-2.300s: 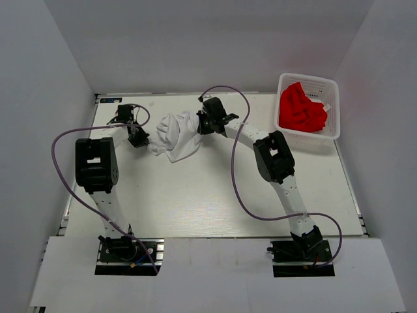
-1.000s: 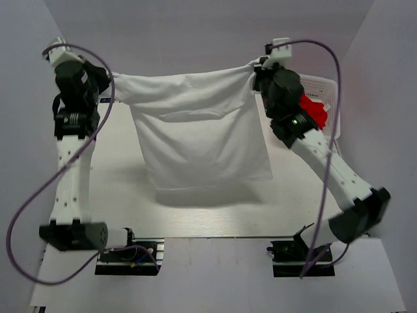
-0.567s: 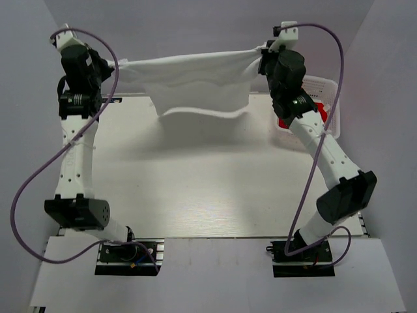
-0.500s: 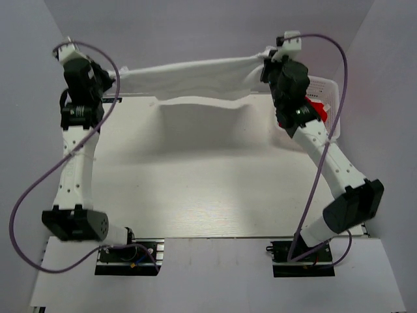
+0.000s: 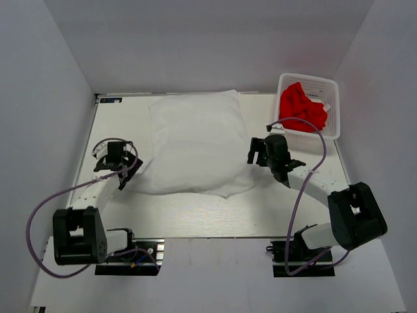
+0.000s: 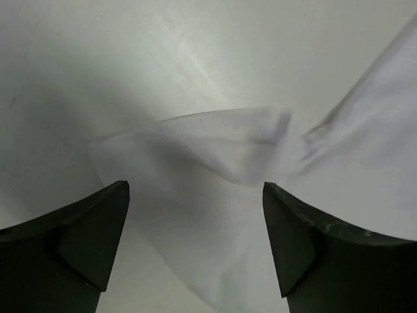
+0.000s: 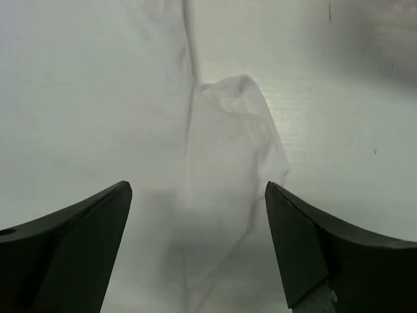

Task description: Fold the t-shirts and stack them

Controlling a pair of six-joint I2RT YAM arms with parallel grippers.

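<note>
Bright, even overhead light, soft faint shadows; white t-shirt (image 6: 215,150) hazy in both wrist views.

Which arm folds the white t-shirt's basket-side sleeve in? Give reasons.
Right. The right hand, open, sits beside that sleeve of the white t-shirt; the left hand is at the opposite edge.
</note>
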